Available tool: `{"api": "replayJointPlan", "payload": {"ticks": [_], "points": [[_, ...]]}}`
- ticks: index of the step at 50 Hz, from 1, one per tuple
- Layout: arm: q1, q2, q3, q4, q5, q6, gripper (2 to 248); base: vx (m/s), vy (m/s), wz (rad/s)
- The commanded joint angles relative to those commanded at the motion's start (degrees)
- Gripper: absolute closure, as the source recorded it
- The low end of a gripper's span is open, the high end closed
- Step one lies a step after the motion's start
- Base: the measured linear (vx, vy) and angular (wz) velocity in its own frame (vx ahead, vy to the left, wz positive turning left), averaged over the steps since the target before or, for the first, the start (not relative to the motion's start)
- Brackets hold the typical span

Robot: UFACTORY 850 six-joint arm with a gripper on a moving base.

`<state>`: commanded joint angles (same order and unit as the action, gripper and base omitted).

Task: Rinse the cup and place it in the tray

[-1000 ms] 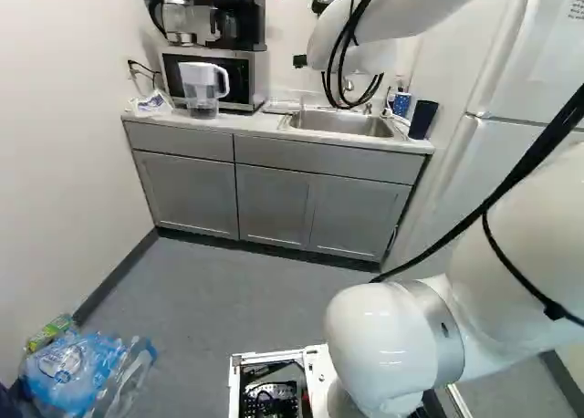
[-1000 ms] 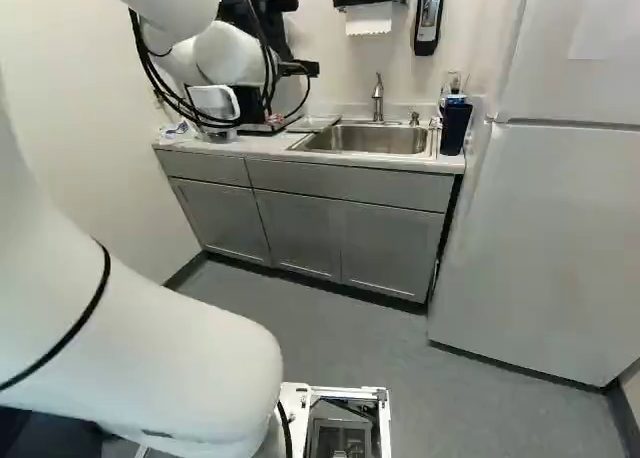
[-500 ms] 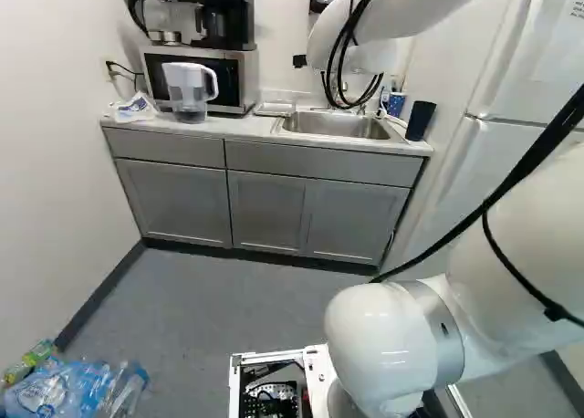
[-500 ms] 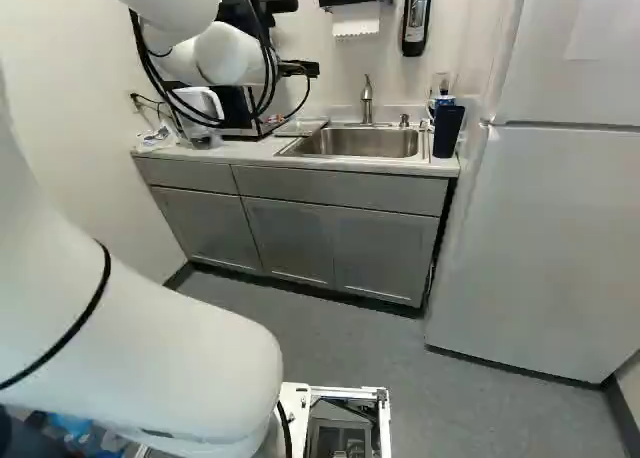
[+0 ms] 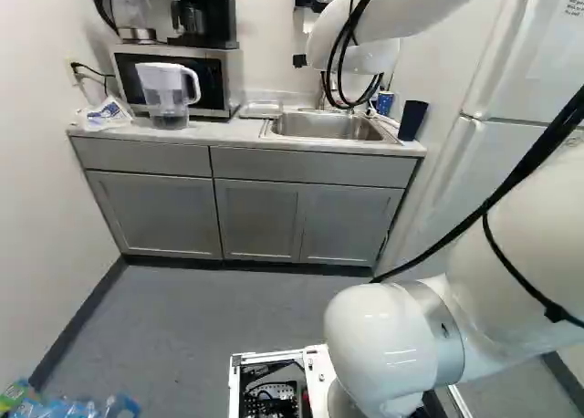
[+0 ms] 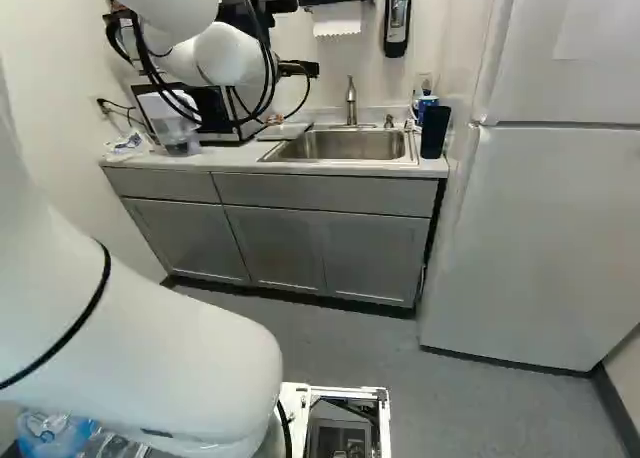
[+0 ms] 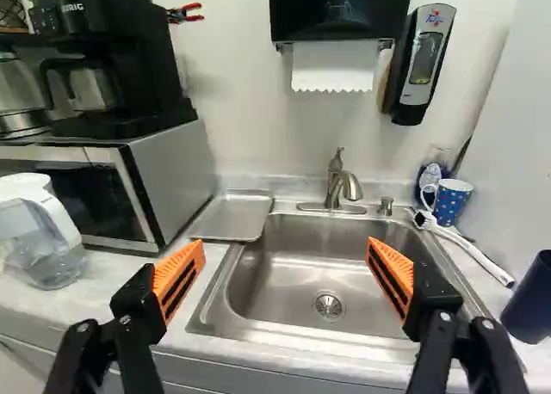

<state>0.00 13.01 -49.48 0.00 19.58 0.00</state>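
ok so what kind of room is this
Probably a small office kitchenette or break room: a sink set into a counter, a coffee maker on a microwave, and a fridge alongside.

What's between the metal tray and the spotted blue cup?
The sink, its faucet and a metal knob, then a white brush's head by the cup, in the wrist view.

Pitcher (image 7: 47,248) cropped in wrist view, dark cup (image 7: 531,299) likewise, fridge (image 6: 550,218) top cut off
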Motion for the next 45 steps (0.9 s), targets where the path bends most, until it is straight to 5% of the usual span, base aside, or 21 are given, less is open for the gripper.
{"api": "replayJointPlan", "payload": {"ticks": [45], "points": [[0.0, 0.0, 0.0, 0.0, 0.0, 0.0, 3, 0.102, 0.031, -0.192]]}}
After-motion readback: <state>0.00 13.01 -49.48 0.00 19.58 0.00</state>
